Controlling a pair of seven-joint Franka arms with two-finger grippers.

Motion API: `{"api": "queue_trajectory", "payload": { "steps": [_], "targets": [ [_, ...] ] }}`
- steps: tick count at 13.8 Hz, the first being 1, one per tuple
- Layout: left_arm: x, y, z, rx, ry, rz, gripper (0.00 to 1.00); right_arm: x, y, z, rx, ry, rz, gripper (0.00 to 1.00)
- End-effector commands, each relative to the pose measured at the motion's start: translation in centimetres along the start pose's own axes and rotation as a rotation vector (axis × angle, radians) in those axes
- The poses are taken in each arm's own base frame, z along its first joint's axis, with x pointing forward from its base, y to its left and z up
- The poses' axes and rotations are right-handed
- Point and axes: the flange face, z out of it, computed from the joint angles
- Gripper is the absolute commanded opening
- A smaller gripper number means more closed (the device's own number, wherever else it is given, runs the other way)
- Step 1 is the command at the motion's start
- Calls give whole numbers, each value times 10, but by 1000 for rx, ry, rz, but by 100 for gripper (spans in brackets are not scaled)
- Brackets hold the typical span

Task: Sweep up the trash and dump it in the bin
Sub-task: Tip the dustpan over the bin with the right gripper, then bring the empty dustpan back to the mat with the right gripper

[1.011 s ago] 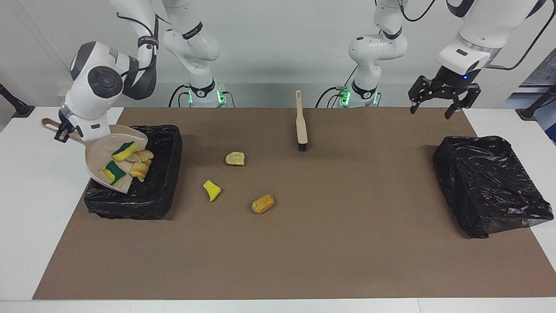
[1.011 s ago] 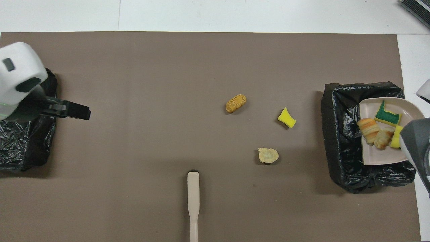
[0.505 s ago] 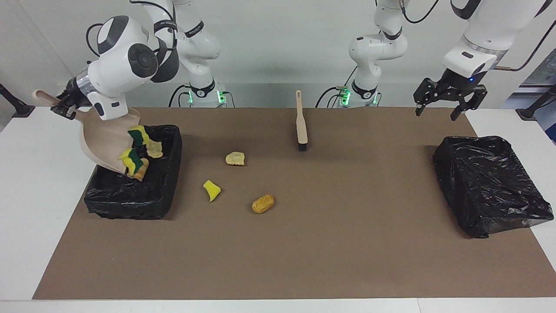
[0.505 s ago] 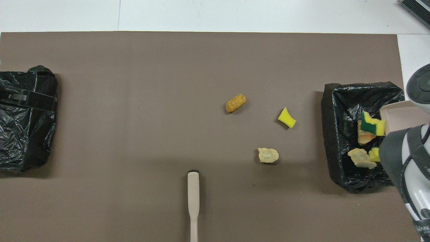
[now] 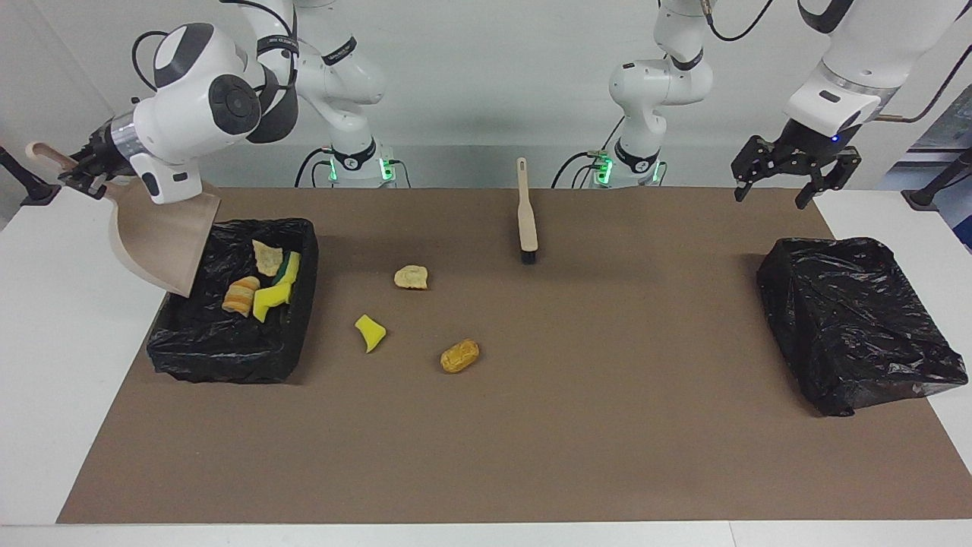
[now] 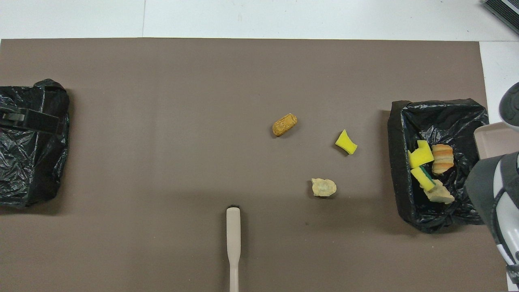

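Observation:
My right gripper [image 5: 82,169] is shut on the handle of the beige dustpan [image 5: 161,241], which hangs steeply tilted and empty over the black-lined bin [image 5: 228,355] at the right arm's end. Several trash scraps lie in the bin: yellow sponge bits [image 6: 420,157], a striped bread piece [image 6: 442,159] and a tan chunk [image 6: 440,196]. Three scraps lie on the brown mat: a tan chunk [image 5: 411,277], a yellow sponge bit [image 5: 370,332] and an orange-brown lump [image 5: 459,355]. My left gripper [image 5: 795,173] is open and empty, up over the black bag-covered bin at the left arm's end.
The beige hand brush [image 5: 525,216] lies on the mat between the two bases, bristles pointing away from the robots. A second black bag-covered bin [image 5: 858,323] stands at the left arm's end. White table [image 5: 45,365] borders the mat.
The right gripper tipped the dustpan up steeply and the scraps slid off it into the bin. The left gripper drifted a little toward its end of the table.

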Motion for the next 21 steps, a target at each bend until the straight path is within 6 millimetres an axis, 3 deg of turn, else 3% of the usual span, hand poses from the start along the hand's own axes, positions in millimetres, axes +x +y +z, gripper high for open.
{"api": "queue_trajectory", "payload": {
  "steps": [1, 3, 12, 16, 19, 21],
  "targets": [
    [-1, 5, -10, 18, -4, 12, 100, -9, -2, -4, -5, 92, 38, 0],
    [-10, -14, -13, 10, -10, -22, 100, -1, -2, -6, -1, 173, 93, 0],
    [-16, -13, -8, 3, -50, -35, 100, 37, 1, -9, 69, 626, 300, 0],
    [-17, -9, -9, 3, -49, -29, 100, 56, 3, -37, 136, 799, 455, 0],
    [-17, -11, -8, 1, -50, -28, 100, 100, 9, -80, 169, 824, 557, 0],
    [-17, -13, -8, 3, -50, -30, 100, 141, 16, -115, 226, 838, 647, 0]
  ]
}}
